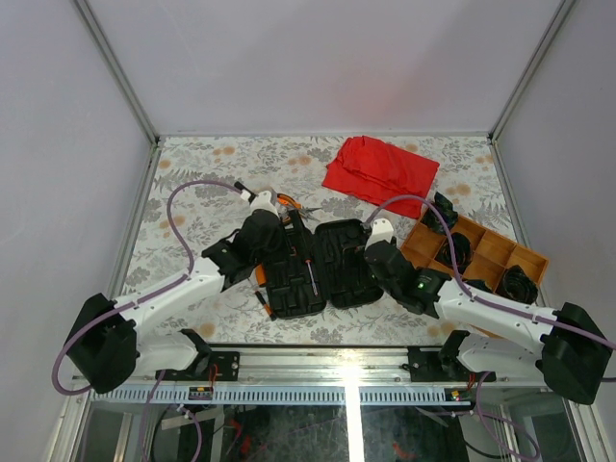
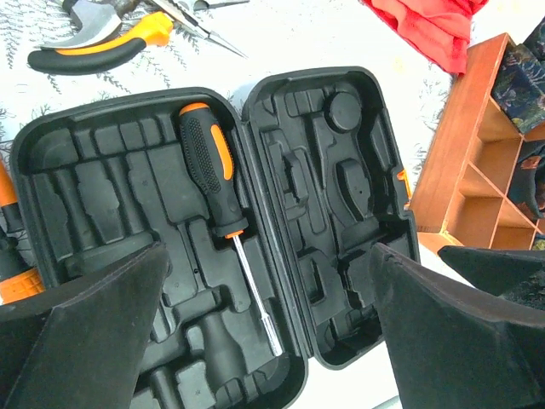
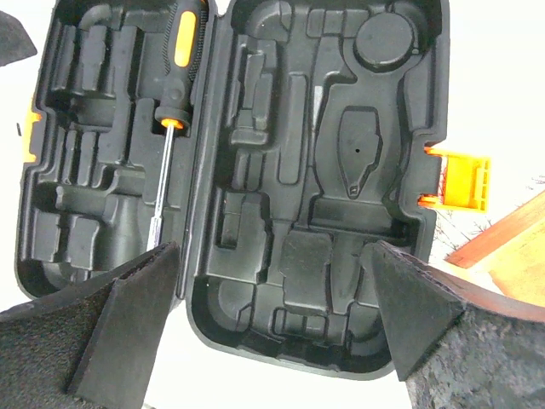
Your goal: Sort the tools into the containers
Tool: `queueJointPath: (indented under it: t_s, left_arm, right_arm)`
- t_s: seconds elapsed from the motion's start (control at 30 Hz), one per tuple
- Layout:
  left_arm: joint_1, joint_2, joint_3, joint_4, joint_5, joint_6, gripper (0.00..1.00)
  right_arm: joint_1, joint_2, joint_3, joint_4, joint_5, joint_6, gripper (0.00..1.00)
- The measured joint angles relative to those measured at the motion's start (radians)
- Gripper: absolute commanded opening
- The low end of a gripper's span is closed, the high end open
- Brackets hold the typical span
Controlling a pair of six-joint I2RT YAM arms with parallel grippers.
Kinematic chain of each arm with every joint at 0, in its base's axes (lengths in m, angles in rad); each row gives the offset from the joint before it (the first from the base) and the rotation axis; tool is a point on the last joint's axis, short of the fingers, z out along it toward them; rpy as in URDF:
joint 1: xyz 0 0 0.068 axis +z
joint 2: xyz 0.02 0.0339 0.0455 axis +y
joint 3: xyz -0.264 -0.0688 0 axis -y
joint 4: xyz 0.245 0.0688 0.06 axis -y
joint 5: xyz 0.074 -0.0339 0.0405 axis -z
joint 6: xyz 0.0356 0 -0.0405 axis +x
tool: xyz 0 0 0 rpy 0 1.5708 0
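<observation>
Left end effector [image 2: 268, 252] and right end effector [image 3: 272, 248] both released, empty, above open tool case [image 2: 341, 170]. Screwdriver [image 2: 204, 162] slotted in left half; pliers [image 2: 94, 47] loose on worktop [image 2: 281, 43] beyond. Risk: reaching across may snag case rim, dislodging screwdriver.

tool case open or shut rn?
Open. The tool case lies spread flat, both moulded halves facing up, with one screwdriver resting in a slot.

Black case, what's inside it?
One screwdriver with a black-and-orange handle lies in the left half of the case. The other moulded slots in view are empty. The left hand's fingers cover the near corners, so those slots cannot be seen.
</observation>
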Motion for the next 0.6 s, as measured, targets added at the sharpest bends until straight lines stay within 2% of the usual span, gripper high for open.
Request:
queueJointPath:
  t_s: [0.37, 0.6]
  left_arm:
    - [-0.011, 0.184, 0.097, -0.002, 0.037, -0.013, 0.81]
    - [-0.022, 0.326, 0.199, -0.031, 0.036, -0.022, 0.81]
  right_arm:
    - [0.000, -0.028, -0.016, -0.018, 0.005, -0.005, 0.81]
    - [0.000, -0.073, -0.028, -0.006, -0.004, 0.013, 0.68]
